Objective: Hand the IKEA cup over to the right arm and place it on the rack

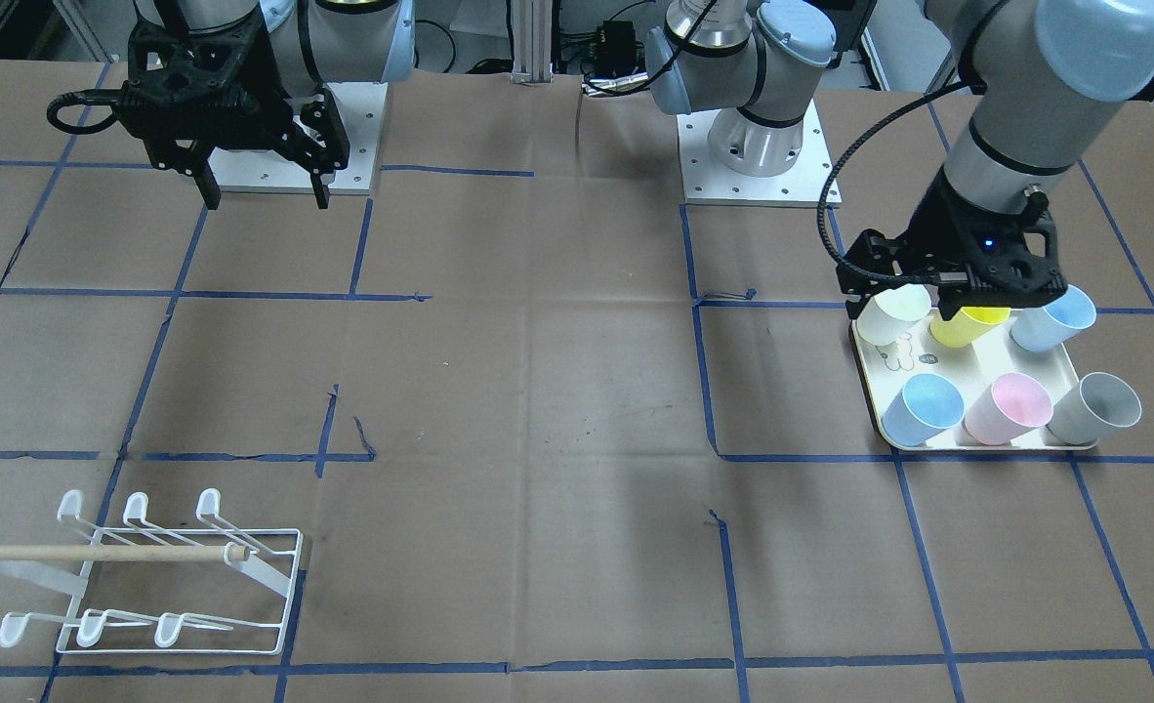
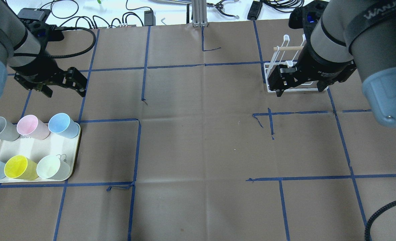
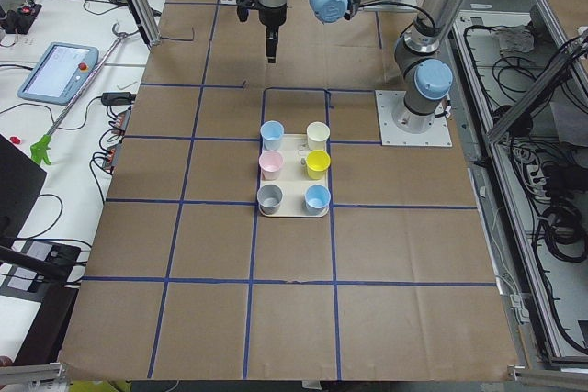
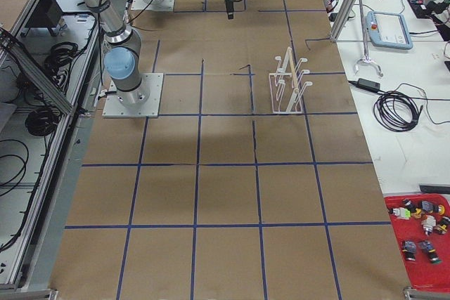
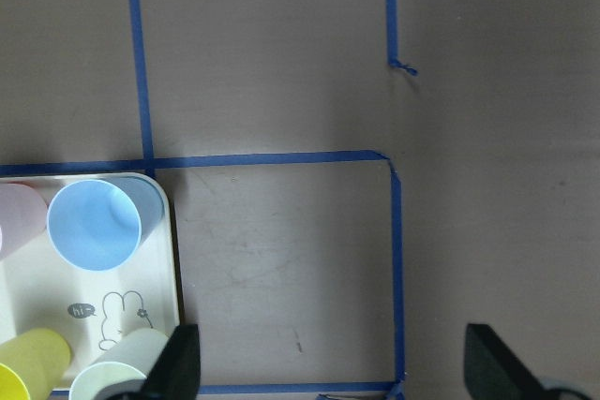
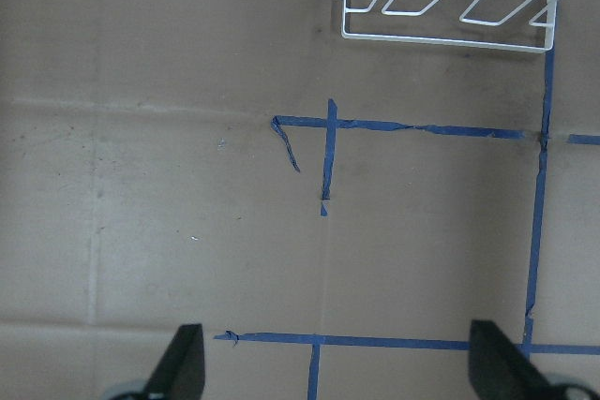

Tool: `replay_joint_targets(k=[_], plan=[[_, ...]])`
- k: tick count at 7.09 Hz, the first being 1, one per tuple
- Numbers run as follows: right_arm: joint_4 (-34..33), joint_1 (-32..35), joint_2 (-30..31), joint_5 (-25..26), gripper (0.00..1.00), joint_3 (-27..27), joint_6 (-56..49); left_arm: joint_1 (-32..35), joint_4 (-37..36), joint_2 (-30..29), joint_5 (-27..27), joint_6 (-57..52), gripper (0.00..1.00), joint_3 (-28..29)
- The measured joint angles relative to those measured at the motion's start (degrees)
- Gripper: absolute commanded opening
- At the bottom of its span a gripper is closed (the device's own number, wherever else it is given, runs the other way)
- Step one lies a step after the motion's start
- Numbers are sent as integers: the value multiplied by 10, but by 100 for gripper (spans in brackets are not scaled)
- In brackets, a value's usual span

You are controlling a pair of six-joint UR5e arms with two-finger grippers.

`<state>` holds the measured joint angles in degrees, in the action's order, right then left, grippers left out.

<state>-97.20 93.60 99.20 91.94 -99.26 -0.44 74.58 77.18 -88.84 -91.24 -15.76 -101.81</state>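
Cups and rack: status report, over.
Left claw open, empty, near tray. Right claw open, empty. Six cups on tray; rack holds none. No obstruction seen.

Pastel cups (six, upright), white rack apart

Overhead exterior camera: behind the robot, high, facing forward and down over the table. Front-facing camera: opposite side, steep downward angle (left-right reversed). Both side cameras: at the table ends, distant, looking lengthwise. Wrist cameras: close, pointing straight down. Left wrist, overhead, front and left views share the cream tray. Right wrist, overhead, front and right views share the rack.
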Motion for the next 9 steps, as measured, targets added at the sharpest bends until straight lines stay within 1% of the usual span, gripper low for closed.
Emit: replay_joint_targets(k=[2, 3, 6, 7, 9], plan=[[0, 0, 0, -1, 100, 0, 0, -81, -43, 5, 3, -61, 99, -46], [-1, 0, 0, -1, 100, 0, 0, -102, -75, -1, 4, -78, 99, -67], [1, 0, 0, -1, 100, 2, 0, -113, -195, -62, 4, -86, 99, -123], [1, 0, 0, -1, 100, 1, 0, -112, -220, -82, 5, -86, 99, -135], [4, 0, -1, -1, 100, -1, 0, -109, -239, -113, 6, -84, 99, -142]])
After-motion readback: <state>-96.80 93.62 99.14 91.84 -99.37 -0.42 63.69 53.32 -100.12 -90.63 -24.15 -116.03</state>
